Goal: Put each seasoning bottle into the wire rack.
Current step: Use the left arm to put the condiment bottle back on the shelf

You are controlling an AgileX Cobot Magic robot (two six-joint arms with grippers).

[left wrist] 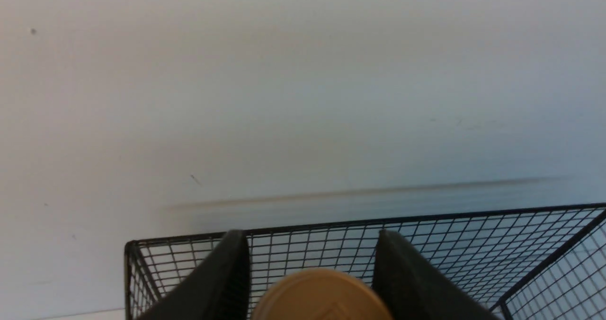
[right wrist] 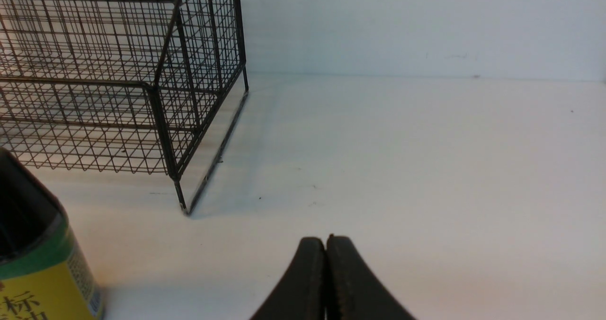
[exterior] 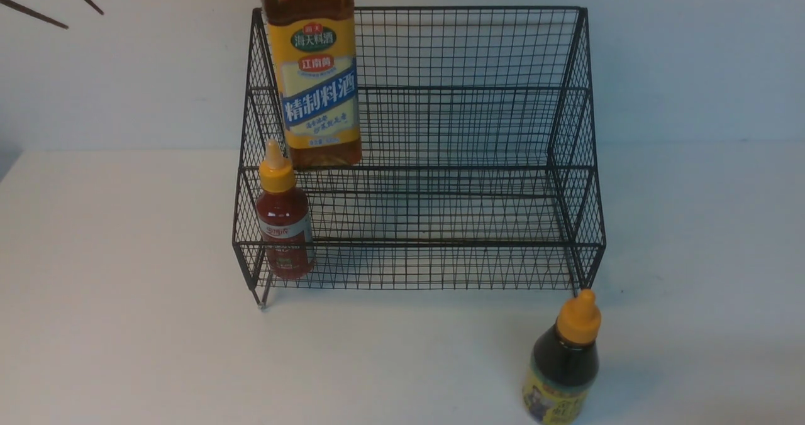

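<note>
Rack (exterior: 572,161): black wire mesh with stepped tiers, standing on the white surface (exterior: 126,324) close to the back wall.

Amber bottle (exterior: 321,98): upright at the left end of the rack. Whether its base bears on the middle tier cannot be told. The front view cuts off its top.

Left end effector (left wrist: 310,235): seen only from its wrist camera. The two dark fingers (left wrist: 227,287) are set apart and lie against opposite sides of the bottle's gold cap (left wrist: 322,296), pinching it. The rack's top rim is just beyond.

Red bottle (exterior: 284,224): upright in the lowest tier, in the front left corner. It stands behind the front mesh and directly below and in front of the amber bottle.

Dark bottle (exterior: 563,368): outside the rack, standing on the surface just in front of the right front corner. It has a yellow nozzle cap and a yellow-green label.

Right end effector (right wrist: 325,239): fingers pressed together, with nothing between them. It is over bare surface, to the right of the rack. The dark bottle is near it but not touching.
</note>
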